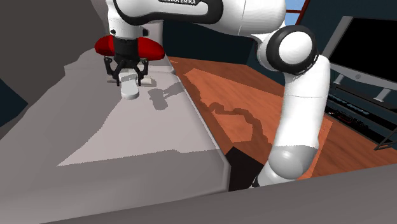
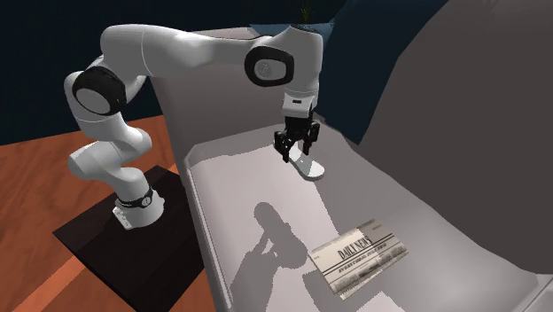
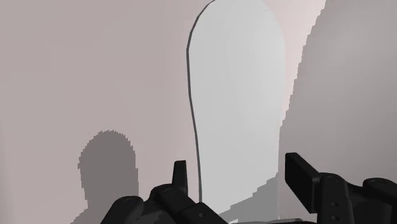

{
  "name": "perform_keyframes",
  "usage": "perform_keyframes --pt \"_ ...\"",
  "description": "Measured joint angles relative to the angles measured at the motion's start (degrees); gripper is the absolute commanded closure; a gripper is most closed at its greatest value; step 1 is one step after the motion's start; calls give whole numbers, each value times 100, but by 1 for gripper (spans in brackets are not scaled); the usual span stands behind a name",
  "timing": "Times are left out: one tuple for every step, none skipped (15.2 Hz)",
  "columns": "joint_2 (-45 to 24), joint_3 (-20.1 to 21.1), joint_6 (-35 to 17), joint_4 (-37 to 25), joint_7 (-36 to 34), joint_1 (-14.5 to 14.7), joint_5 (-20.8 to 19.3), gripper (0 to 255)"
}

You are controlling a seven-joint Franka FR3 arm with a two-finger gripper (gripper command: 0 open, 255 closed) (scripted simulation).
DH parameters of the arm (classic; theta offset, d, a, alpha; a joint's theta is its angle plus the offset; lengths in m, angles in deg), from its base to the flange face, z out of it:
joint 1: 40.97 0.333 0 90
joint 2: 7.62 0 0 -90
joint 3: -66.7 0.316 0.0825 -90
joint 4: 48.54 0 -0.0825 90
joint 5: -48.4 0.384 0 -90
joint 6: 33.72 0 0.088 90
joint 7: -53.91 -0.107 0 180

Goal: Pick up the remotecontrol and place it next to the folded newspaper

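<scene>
Straddles, end effector closed and clamped, the near end of the pale remote control, stretched lengthwise straight ahead; folded newspaper well apart.

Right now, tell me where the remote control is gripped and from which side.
The remote control is gripped across its narrow width, from above: it is held in the air above the grey surface, long and slim, and the closed gripper holds one end.

The remote control, a plain pale-grey rounded slab, is held up in the gripper. The folded newspaper, headed "Daily News", lies flat well apart from it.
</scene>
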Motion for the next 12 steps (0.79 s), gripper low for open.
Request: perform_keyframes --pt "-234 -51 105 -315 54 49 -118 255" --pt "-426 -107 186 -573 147 59 -208 255" --pt "-599 -150 255 -803 205 91 -287 255" --pt "-766 -190 365 -1073 268 133 -359 255" --pt "-1020 -245 491 -1449 324 227 -470 255" --pt "-1296 -316 664 -1899 440 303 -579 255" --pt "-1646 -398 905 -2509 559 455 -707 255" --pt "-1905 -463 1041 -2912 638 555 -797 255" --pt "-1962 -483 1029 -2949 678 539 -814 255" --pt "-1947 -482 941 -2840 682 495 -807 255" --pt "-1919 -476 833 -2698 678 445 -796 255" --pt "-1877 -467 718 -2533 666 394 -781 255"
